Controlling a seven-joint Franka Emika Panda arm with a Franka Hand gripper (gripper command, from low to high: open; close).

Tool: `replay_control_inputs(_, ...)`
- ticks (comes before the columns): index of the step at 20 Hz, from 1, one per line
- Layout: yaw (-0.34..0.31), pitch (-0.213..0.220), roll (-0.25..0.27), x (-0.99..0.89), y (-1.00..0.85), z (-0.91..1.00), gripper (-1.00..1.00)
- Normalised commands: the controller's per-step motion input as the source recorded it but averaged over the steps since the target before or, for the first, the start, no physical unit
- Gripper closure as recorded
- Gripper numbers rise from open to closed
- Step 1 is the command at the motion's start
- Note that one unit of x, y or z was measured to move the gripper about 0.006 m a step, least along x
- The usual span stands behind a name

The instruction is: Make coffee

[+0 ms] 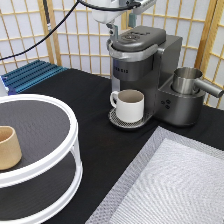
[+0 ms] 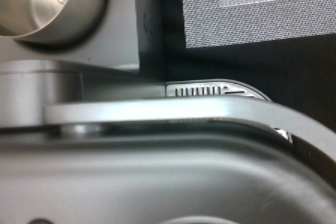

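The pincer (image 1: 122,22) sits at the frame's top on the coffee machine (image 1: 145,70) lid; it is partly open. Lid looks shut, mug (image 1: 128,105) beneath; no pod visible, likely inside. Brewing stage.

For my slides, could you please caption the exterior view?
Gripper poised over the closed coffee maker, white mug waiting on its drip tray.

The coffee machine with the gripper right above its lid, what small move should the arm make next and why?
Probably press straight down on the lid's top. The gripper sits just over the coffee machine, whose lid looks closed, and the white mug already stands on the drip tray under the spout. No pod is visible in either view.
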Motion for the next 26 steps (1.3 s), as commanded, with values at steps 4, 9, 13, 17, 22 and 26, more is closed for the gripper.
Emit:
replay_control_inputs(4, 0.0, -0.001, -0.003, -0.08, -0.25, -0.09, -1.0)
replay_control_inputs(9, 0.0, 0.0, 0.0, -0.1, -0.26, -0.14, -1.0)
replay_control_inputs(13, 0.006, 0.012, -0.024, 0.05, 0.07, -0.16, -1.0)
replay_control_inputs(17, 0.02, 0.035, -0.064, 0.01, 0.38, -0.03, -1.0)
replay_control_inputs(22, 0.057, 0.081, -0.022, 0.35, -0.06, -0.39, -1.0)
replay_control_inputs(26, 0.04, 0.142, 0.0, 0.3, -0.32, -0.84, -1.0)
